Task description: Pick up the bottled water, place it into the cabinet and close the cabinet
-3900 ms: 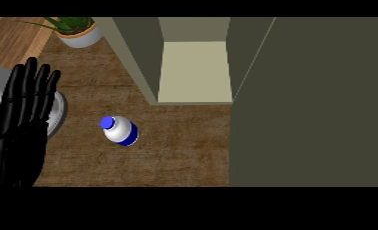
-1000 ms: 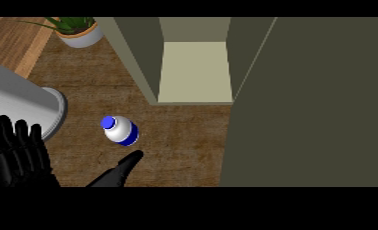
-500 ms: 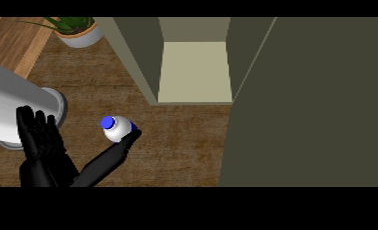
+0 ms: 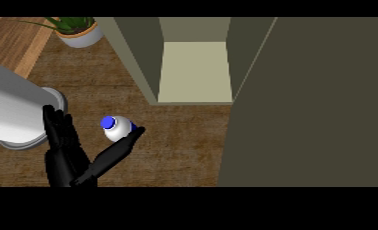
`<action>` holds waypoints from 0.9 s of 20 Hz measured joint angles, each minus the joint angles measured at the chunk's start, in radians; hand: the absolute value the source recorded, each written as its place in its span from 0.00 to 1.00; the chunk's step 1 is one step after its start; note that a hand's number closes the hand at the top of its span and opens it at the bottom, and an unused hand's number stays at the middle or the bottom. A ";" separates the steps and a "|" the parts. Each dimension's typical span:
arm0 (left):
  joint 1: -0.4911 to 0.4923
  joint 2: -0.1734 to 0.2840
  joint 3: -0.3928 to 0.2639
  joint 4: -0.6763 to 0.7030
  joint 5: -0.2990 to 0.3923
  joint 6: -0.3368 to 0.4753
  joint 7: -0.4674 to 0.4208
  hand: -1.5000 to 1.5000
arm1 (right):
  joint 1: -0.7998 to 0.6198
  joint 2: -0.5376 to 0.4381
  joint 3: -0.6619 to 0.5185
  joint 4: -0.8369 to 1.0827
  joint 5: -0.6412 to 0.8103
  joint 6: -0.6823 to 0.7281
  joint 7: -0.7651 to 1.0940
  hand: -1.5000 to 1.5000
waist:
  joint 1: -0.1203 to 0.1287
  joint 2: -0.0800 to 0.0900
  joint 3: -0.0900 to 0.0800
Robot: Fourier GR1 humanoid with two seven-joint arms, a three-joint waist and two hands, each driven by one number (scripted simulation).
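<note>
In the lower left of the frame you have one black hand [image 4: 70, 159] rising from the bottom edge. Which of the robot's hands it is, you cannot tell for sure from this view; by its place at the left it reads as the left hand. Its fingers [image 4: 57, 126] stand straight and point up the frame, and the thumb [image 4: 122, 146] stretches out to the right. The hand is spread wide and grips nothing.

The bottled water [image 4: 116, 128] stands on the wooden counter [image 4: 177, 139] in the left half of the frame, just above the middle of its lower part. You see it from above: a white body with a blue cap. It sits in the gap between the straight fingers and the thumb, and the thumb's tip is touching or just beside its lower right side. The fingers lie just left of it, apart from it.

The cabinet [image 4: 193, 69] fills the upper centre, and its pale inner shelf is in view. Its door [image 4: 303, 104] stands open and takes up the whole right side of the frame as a dark panel.

At the left edge you see a grey round object [image 4: 22, 116], partly cut off. A potted plant [image 4: 77, 30] sits in the upper left corner.

No other hand shows anywhere in the frame.
</note>
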 measured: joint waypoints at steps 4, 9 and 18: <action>-0.019 -0.032 0.023 0.110 0.104 -0.033 -0.139 0.00 | -0.019 -0.010 -0.001 0.002 0.003 -0.015 0.005 0.00 | -0.001 0.001 0.000; -0.015 -0.045 0.084 0.221 0.236 -0.118 -0.298 0.00 | -0.019 -0.024 0.001 0.004 0.005 -0.032 -0.006 0.00 | -0.001 0.000 0.000; -0.104 -0.059 0.139 0.483 0.445 -0.169 -0.545 0.00 | 0.006 -0.065 0.034 0.001 0.013 -0.064 -0.036 0.00 | -0.005 0.001 0.001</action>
